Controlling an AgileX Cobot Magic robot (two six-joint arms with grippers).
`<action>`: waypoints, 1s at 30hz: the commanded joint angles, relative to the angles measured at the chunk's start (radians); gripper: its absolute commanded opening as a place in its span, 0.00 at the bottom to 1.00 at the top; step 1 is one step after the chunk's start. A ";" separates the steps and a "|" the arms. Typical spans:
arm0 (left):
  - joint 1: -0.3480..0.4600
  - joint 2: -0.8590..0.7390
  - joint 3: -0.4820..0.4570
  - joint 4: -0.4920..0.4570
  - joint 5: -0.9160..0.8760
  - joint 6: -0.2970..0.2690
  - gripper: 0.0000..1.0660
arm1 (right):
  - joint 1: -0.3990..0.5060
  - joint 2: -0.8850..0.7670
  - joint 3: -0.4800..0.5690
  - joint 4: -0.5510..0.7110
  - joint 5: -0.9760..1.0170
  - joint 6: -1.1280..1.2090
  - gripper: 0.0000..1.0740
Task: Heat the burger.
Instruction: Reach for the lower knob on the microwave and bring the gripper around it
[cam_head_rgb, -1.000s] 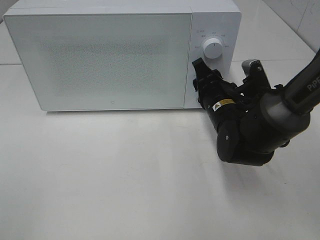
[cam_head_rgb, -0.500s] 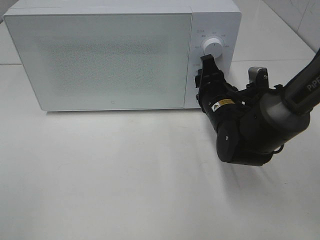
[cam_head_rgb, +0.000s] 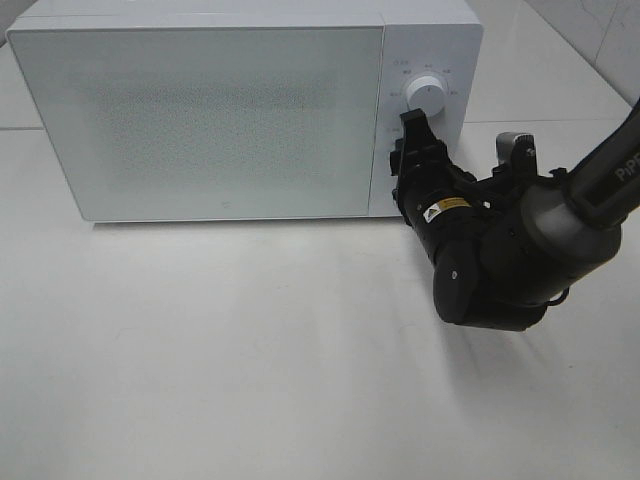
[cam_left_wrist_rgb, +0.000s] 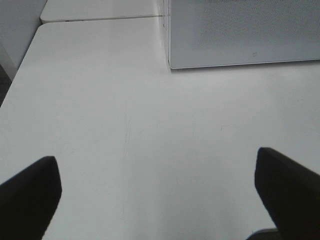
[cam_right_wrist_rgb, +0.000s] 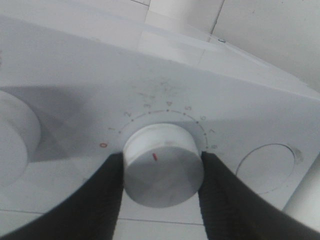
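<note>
Nearest, the left gripper (cam_left_wrist_rgb: 157, 192) hangs over the white table (cam_left_wrist_rgb: 125, 100), its two dark fingers (cam_left_wrist_rgb: 30, 195) spread wide and holding nothing. Further in, the right arm (cam_head_rgb: 520, 250) reaches from the right side toward the microwave's control panel (cam_head_rgb: 430, 45). The right gripper (cam_head_rgb: 405, 140) is drawn in narrow around the lower knob (cam_right_wrist_rgb: 164, 172), with one finger against each side of it. A small red mark (cam_right_wrist_rgb: 155, 156) shows on the knob's face. Just above, the upper knob (cam_head_rgb: 426, 93) stands free of the fingers. Behind them the white microwave (cam_head_rgb: 220, 120) sits on the table with its door closed flush. The burger shows in no view, so where it is cannot be told.
</note>
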 joint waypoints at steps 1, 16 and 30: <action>-0.001 -0.017 0.003 -0.004 -0.014 -0.004 0.92 | 0.010 -0.048 -0.055 -0.250 -0.200 -0.019 0.14; -0.001 -0.017 0.003 -0.004 -0.014 -0.004 0.92 | 0.004 -0.048 -0.051 -0.094 -0.200 0.150 0.16; -0.001 -0.017 0.003 -0.004 -0.014 -0.004 0.92 | 0.004 -0.048 -0.050 0.032 -0.201 0.166 0.18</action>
